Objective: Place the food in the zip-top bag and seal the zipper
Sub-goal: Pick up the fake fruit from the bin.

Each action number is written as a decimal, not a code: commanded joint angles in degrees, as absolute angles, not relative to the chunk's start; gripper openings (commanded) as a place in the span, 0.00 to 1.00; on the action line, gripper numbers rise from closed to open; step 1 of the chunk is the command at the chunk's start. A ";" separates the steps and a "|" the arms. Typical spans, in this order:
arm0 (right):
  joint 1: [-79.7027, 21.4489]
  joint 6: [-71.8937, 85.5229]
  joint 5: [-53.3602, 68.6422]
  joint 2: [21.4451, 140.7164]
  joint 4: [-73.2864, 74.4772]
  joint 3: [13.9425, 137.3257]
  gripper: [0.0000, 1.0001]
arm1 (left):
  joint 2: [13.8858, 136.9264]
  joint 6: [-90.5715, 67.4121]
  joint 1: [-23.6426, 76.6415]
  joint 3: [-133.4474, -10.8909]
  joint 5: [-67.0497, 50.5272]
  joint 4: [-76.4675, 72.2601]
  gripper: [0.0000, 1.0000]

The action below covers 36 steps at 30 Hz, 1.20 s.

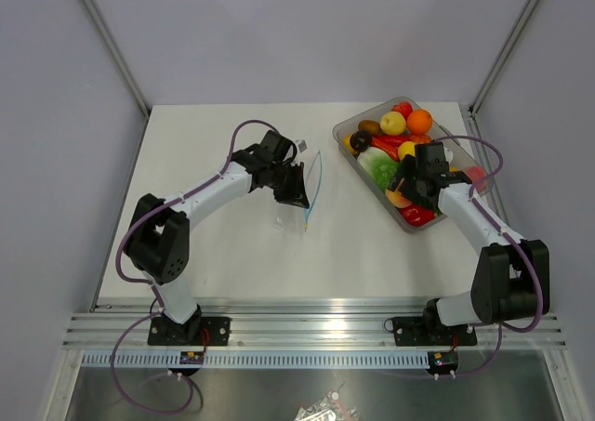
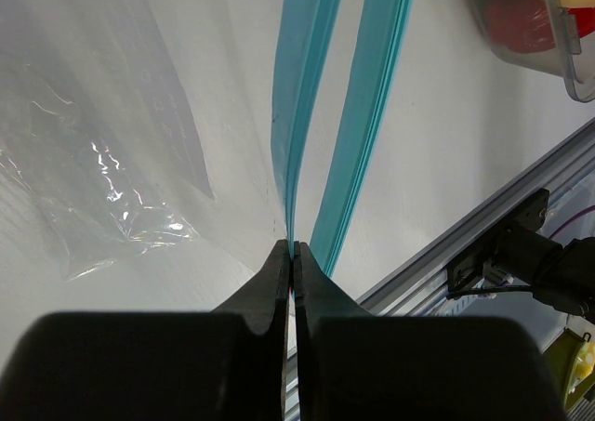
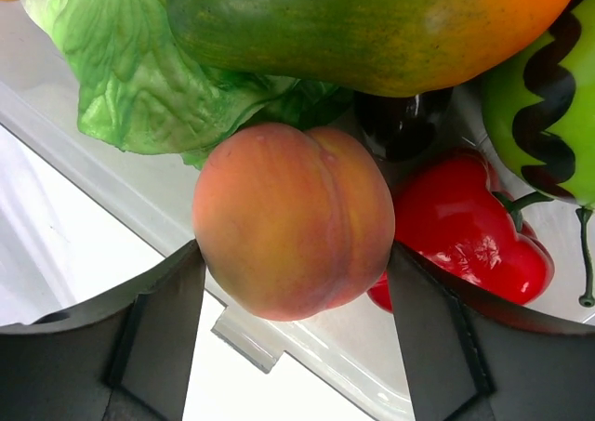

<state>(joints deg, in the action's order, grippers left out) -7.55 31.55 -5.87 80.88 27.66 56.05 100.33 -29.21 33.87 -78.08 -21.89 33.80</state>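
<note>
The thin, floppy zip-top bag (image 1: pixel 296 218) hangs mid-frame above the tabletop (image 1: pixel 232 254), left jaws pinched shut on its zipper (image 2: pixel 299 114), while right jaws clasp the light-looking, matte, probably not slippery peach (image 3: pixel 293 221) across its middle, above the tray (image 3: pixel 93 175) at centre-right.

Two grippers: left gripper (image 2: pixel 293 251), right gripper (image 3: pixel 296 254). One zip-top bag (image 1: pixel 297 219), one zipper (image 2: pixel 299 86). One tray (image 3: pixel 102 175), one lettuce (image 1: pixel 379 167), one peach (image 3: pixel 293 218), one orange (image 1: pixel 419 121). Maybe a dozen food pieces (image 1: pixel 392 122) in all; the pile is too crowded for an exact count.
</note>
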 commanded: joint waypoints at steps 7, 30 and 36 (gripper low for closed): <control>-7.38 31.38 -8.35 76.83 28.04 55.99 0.39 | 106.69 -29.88 38.93 -88.93 -22.68 34.98 0.00; -7.38 29.62 -9.75 72.24 31.55 55.72 0.43 | 110.22 -31.99 40.52 -91.67 -21.36 34.01 0.00; -7.38 30.15 -8.44 71.64 30.15 54.05 0.42 | 110.13 -32.08 40.17 -92.11 -20.92 34.01 0.00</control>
<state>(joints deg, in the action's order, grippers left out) -7.55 30.74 -8.03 72.34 30.35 54.33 109.78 -31.62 40.53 -89.86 -21.52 35.00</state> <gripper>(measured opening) 0.788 0.009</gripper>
